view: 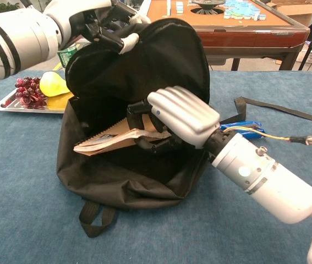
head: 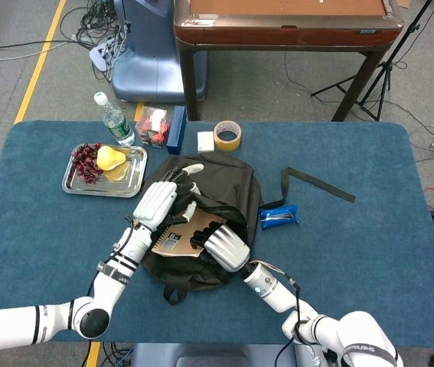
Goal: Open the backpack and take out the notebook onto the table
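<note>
The black backpack [head: 224,187] [view: 144,71] lies open in the middle of the blue table. My left hand [head: 158,202] [view: 98,22] holds its top flap up by the rim. A brown spiral notebook [head: 178,239] [view: 109,140] with a barcode label sticks out of the opening, tilted and lifted off the bag's bottom. My right hand [head: 224,245] [view: 180,115] is inside the opening and grips the notebook's right end, fingers over its top and thumb beneath.
A metal tray [head: 132,182] with grapes and a yellow pear sits at the left. A water bottle [head: 114,120], small boxes and a tape roll [head: 227,135] line the far edge. A blue snack packet [head: 279,216] and black strap [head: 316,183] lie right of the bag.
</note>
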`<state>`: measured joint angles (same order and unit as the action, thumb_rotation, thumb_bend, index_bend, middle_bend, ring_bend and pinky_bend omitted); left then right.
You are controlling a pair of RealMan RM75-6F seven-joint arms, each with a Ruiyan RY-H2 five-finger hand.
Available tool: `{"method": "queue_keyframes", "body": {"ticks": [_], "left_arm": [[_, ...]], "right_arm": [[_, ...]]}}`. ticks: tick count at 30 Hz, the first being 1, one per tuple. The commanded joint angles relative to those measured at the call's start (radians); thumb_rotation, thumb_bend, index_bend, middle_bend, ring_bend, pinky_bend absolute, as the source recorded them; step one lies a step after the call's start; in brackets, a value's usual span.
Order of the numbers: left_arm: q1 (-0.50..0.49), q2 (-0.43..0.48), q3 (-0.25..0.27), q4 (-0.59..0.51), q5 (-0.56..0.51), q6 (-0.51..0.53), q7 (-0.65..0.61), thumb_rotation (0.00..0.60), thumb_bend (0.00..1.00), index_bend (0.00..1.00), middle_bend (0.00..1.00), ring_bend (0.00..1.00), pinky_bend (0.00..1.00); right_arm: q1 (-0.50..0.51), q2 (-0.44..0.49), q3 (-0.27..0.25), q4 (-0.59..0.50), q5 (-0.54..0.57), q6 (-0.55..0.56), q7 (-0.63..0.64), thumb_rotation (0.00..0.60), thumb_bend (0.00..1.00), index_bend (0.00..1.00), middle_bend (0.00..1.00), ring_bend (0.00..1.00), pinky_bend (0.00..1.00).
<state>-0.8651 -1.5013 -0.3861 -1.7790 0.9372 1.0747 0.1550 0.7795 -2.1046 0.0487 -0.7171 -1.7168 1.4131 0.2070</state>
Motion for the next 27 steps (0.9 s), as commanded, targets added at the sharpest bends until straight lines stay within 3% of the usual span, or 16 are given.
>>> {"method": "queue_keyframes", "body": {"ticks": [1, 27], "left_arm": [[0.002, 0.013, -0.014, -0.019, -0.023, -0.013, -0.022, 0.600, 0.50, 0.51, 0.14, 0.02, 0.05], [-0.007, 0.057, 0.001, 0.001, -0.110, -0.042, -0.012, 0.600, 0.50, 0.50, 0.14, 0.02, 0.05]], "right_arm": [[-0.017, 0.037, -0.010, -0.053, -0.013, 0.034, 0.011, 0.600, 0.54, 1.00, 0.76, 0.70, 0.63], [-0.121, 0.464, 0.001, -0.750, -0.087, 0.181, 0.003, 0.600, 0.56, 1.00, 0.80, 0.75, 0.68]]}}
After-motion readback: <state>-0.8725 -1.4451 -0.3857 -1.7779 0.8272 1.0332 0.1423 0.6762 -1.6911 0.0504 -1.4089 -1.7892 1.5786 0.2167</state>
